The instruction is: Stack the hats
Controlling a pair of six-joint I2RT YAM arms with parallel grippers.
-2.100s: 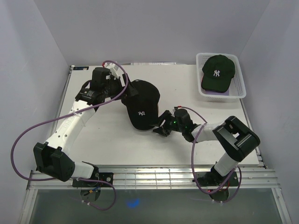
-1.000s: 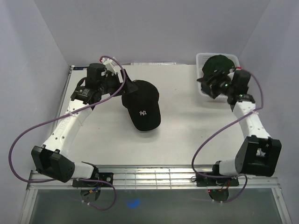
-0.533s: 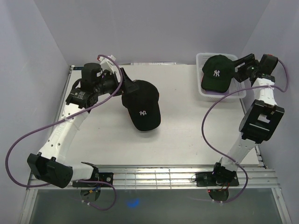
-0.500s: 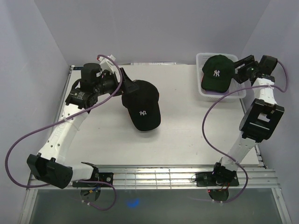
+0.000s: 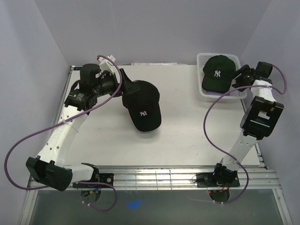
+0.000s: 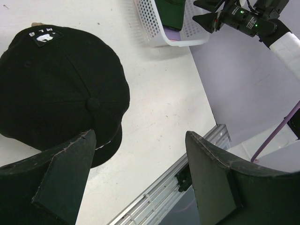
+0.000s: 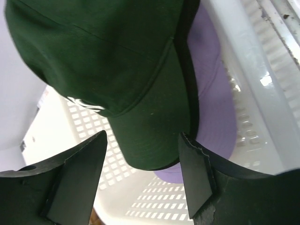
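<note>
A black hat [image 5: 143,105] with a white logo lies on the table's middle; in the left wrist view this black hat [image 6: 51,89] fills the upper left. My left gripper [image 5: 123,84] hovers open at its back edge, with nothing between its fingers [image 6: 63,176]. A dark green hat [image 5: 218,72] sits in the white basket [image 5: 222,96] on top of a lavender hat [image 7: 213,93]. At the basket's right side my right gripper [image 5: 238,77] stands open. The dark green hat's [image 7: 108,61] brim reaches down between its fingertips [image 7: 197,178], apart from both.
The basket [image 7: 154,206] stands at the table's back right corner, close to the right wall. Grey walls enclose the table on three sides. A metal rail [image 5: 154,177] runs along the near edge. Purple cables loop from both arms.
My right gripper has swung from above the basket to its right side and come in at the green hat's brim, its jaws narrowing slightly. The left arm has drawn back a little.
</note>
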